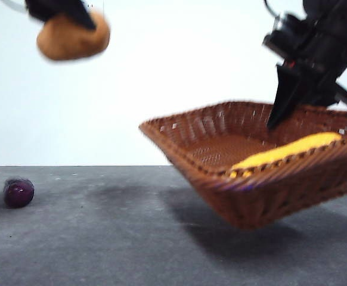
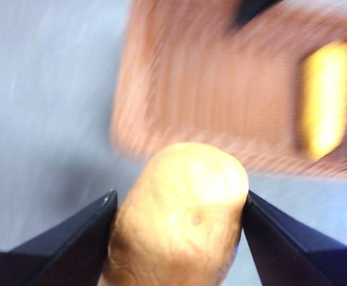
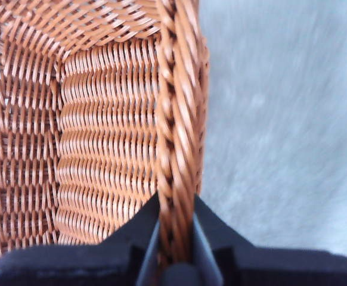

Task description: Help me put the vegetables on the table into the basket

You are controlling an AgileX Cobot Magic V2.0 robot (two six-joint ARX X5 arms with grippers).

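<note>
High at the upper left, my left gripper is shut on the brown-orange potato, which fills the space between the jaws. My right gripper is shut on the braided rim of the wicker basket, holding it tilted above the table. The yellow corn cob lies inside the basket, and it shows as a yellow bar in the left wrist view. A dark purple round vegetable rests on the table at the far left.
A plain white wall stands behind the table. The basket casts a shadow on the grey surface under it.
</note>
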